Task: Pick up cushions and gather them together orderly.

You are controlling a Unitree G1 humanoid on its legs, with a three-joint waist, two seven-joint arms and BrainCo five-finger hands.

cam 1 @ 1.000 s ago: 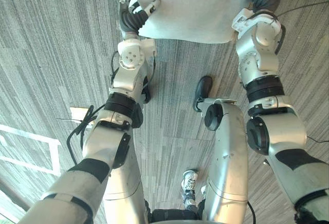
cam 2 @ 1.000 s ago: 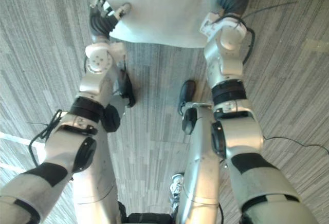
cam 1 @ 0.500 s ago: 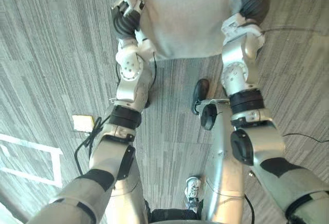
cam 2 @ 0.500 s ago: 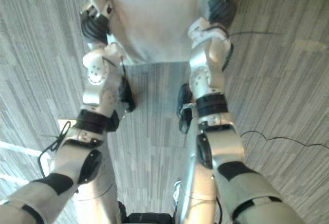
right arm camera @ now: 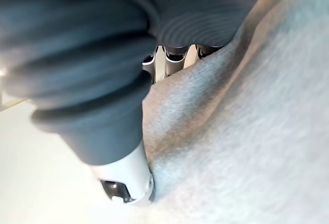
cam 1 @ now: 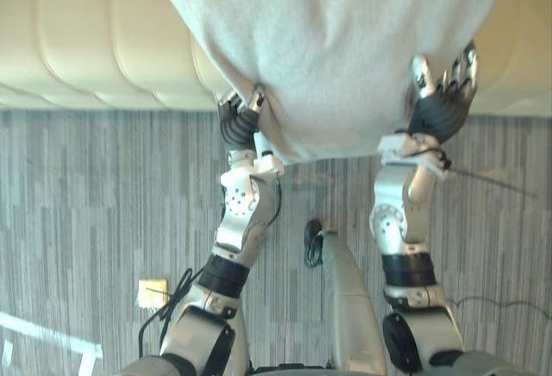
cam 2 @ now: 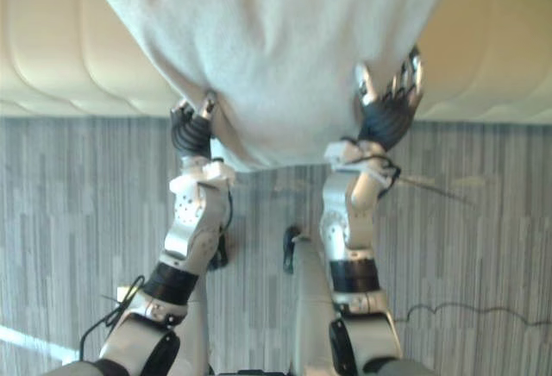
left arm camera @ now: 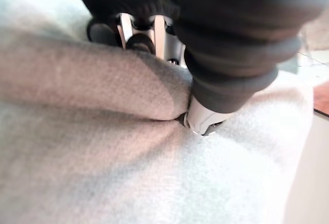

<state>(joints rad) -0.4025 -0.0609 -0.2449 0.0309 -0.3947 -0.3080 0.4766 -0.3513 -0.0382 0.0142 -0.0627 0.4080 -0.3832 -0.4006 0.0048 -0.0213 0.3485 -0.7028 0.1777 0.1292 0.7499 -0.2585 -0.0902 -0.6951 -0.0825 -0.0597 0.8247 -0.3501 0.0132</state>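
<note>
Where left robot hand (cam 1: 241, 122) pinches it, pale grey cushion (cam 1: 336, 40) creases.

Both eye views look down from the head at the same cushion (cam 1: 345, 48), sofa (cam 1: 86, 40) and floor (cam 1: 86, 221). Both wrist views sit right up against the cushion.

— Cloth on the cushion (cam 1: 345, 48)?
— Looked matt, pale grey, finely woven, faintly fuzzy.
— And the sofa (cam 1: 86, 40)?
— Seemed smooth, cream, leather-like, softly glossy. Floor (cam 1: 86, 203) of matt, streaked grey carpet.
</note>
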